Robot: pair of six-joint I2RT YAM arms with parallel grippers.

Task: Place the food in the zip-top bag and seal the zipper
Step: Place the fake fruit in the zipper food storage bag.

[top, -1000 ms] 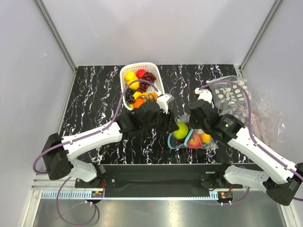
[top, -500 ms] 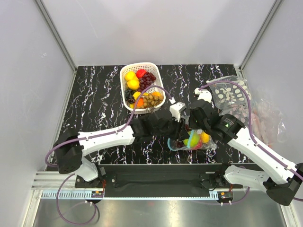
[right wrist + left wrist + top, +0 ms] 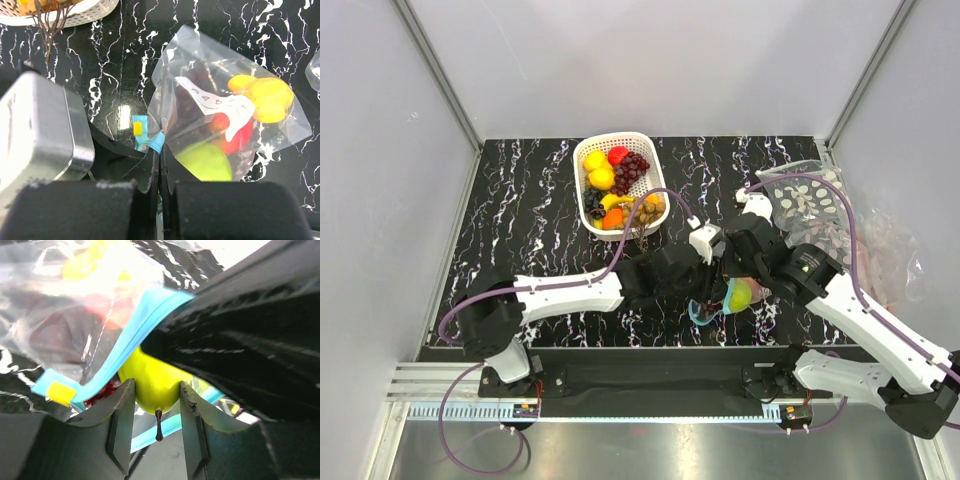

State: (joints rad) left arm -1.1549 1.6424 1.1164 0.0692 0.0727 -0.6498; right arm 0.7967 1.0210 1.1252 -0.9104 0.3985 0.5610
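I've swung left gripper (image 3: 156, 392) to the zip-top bag (image 3: 200, 65); its wrist view shows green fruit (image 3: 149, 377) pinched; right gripper (image 3: 159, 157) clamps zipper (image 3: 155, 143).

Thin, crinkly clear plastic zip-top bag (image 3: 190, 55), smooth teal plastic zipper (image 3: 130, 347), glossy green fruit (image 3: 155, 382), polished marbled table (image 3: 125, 60).

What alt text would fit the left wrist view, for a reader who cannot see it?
The left gripper holds a round green fruit at the open mouth of the clear zip-top bag, beside the teal-blue zipper. Blurred red and yellow fruit lie inside the bag.
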